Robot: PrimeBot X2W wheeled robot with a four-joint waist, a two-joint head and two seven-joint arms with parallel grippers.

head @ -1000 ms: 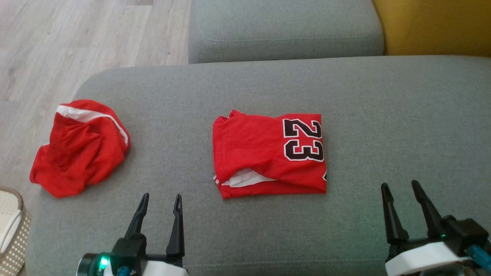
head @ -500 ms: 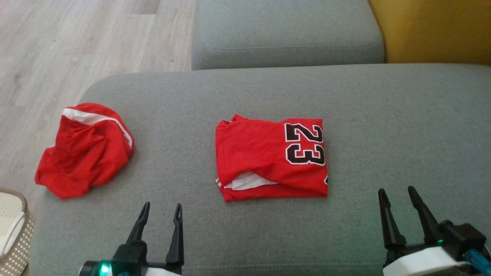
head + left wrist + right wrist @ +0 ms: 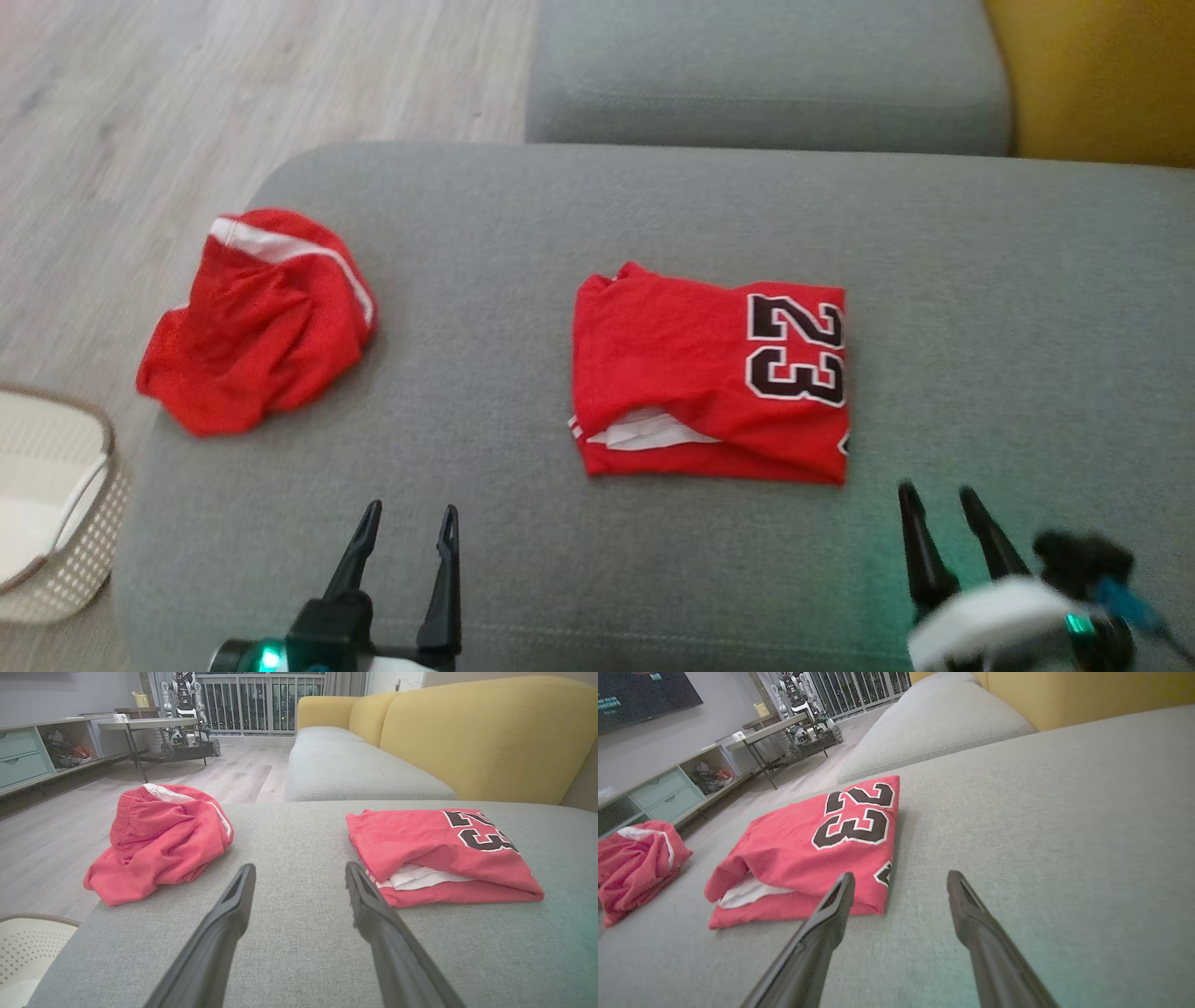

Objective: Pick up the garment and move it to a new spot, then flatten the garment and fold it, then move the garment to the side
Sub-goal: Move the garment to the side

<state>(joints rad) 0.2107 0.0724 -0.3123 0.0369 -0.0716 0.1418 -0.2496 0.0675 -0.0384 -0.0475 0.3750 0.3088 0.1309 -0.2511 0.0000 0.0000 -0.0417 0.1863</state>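
Note:
A red jersey (image 3: 691, 373) with a black "23" lies folded in a rectangle at the middle of the grey sofa cushion (image 3: 653, 579), white lining showing at its near edge. A second red garment (image 3: 261, 336) with white trim lies crumpled near the cushion's left end. My left gripper (image 3: 412, 509) stands open over bare cushion, between the two garments and nearer than both. In the left wrist view its open gripper (image 3: 299, 868) has the crumpled garment (image 3: 163, 830) ahead left and the jersey (image 3: 420, 844) ahead right. My right gripper (image 3: 935, 489) is open just off the jersey's near right corner; the right wrist view shows the open right gripper (image 3: 901, 876) beside the jersey (image 3: 798, 854).
A pale woven basket (image 3: 84, 541) stands on the wooden floor (image 3: 187, 93) off the cushion's left end. A second grey cushion (image 3: 766, 84) and a yellow backrest (image 3: 1102, 75) lie beyond. Bare cushion stretches to the right of the jersey.
The whole head picture has shifted right, so the camera has turned. Both garments keep their places on the cushion. The right gripper sits lower in the picture; both grippers stay open.

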